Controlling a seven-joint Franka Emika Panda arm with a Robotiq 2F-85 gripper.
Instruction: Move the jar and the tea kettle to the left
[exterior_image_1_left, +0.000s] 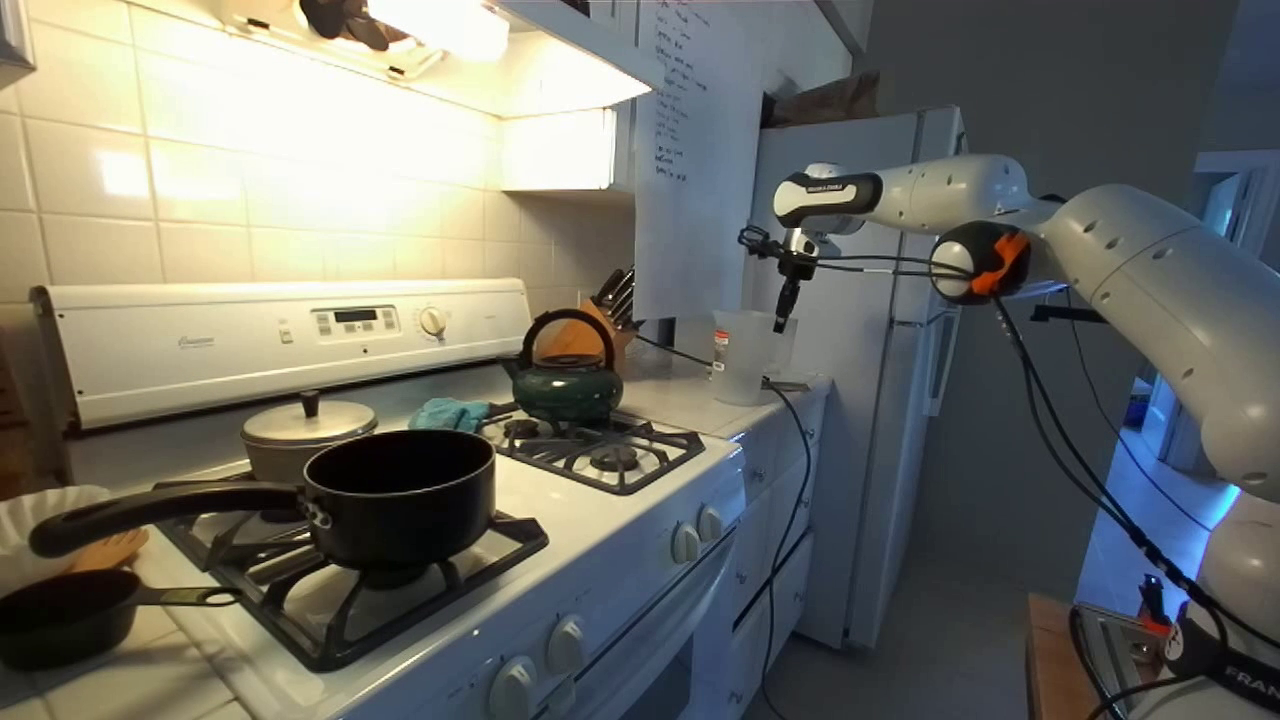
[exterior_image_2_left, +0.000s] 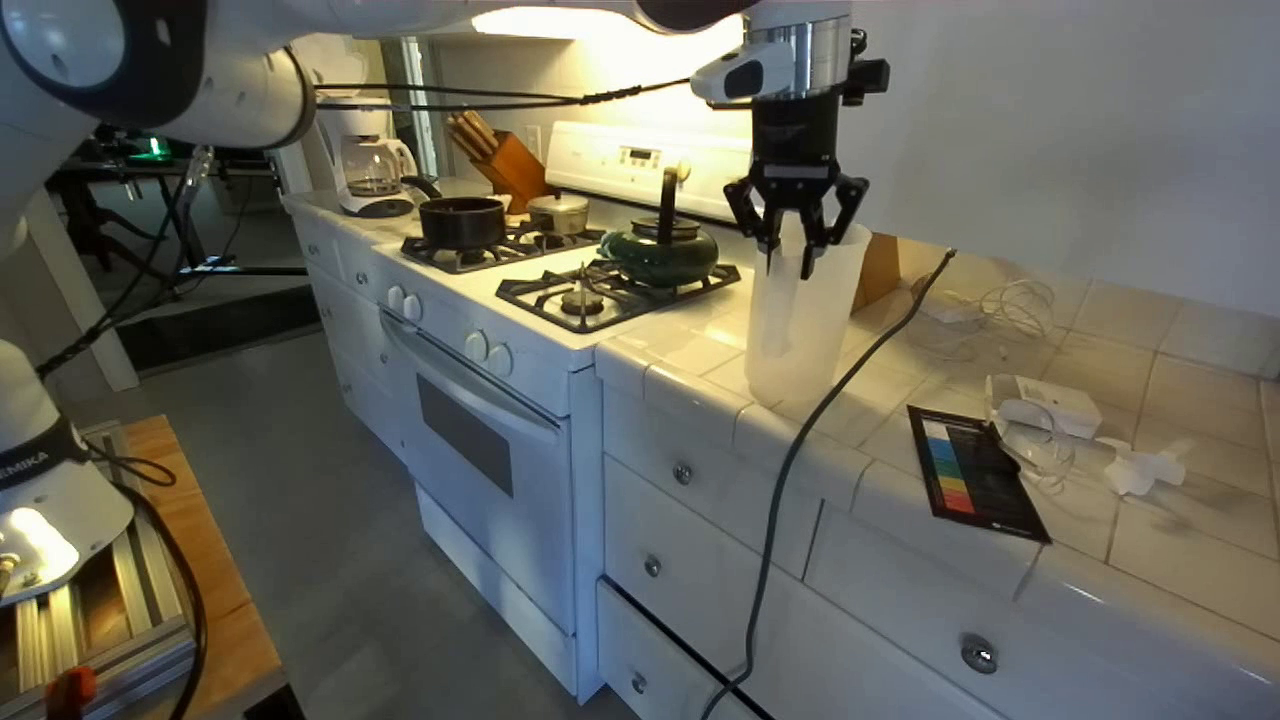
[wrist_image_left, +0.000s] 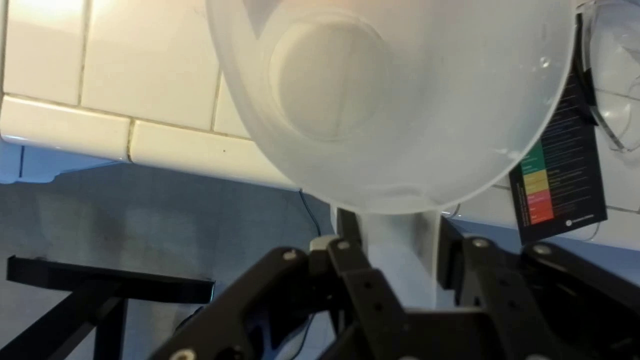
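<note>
Gripper (exterior_image_2_left: 788, 268) clamped on handle (wrist_image_left: 400, 245) of jar (exterior_image_2_left: 800, 335) — wrist view shows it pinched at rim's six o'clock; base (wrist_image_left: 327, 82) inside visible only there. Label (exterior_image_1_left: 721, 345) shows only in an exterior view. Jar upright, just inside front edge of counter (exterior_image_2_left: 690, 385); cable (exterior_image_2_left: 785, 472) droops over edge at jar's five o'clock. Kettle (exterior_image_2_left: 660, 258) on stove (exterior_image_2_left: 535, 470) in both exterior views, jar's nine to ten o'clock — tile strip (exterior_image_2_left: 700, 340) between.

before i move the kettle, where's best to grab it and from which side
Probably the top of its handle, from above, fingers astride it: the slim arch stands upright with a gap over the lid, while the kettle itself is broad and rounded.
</note>
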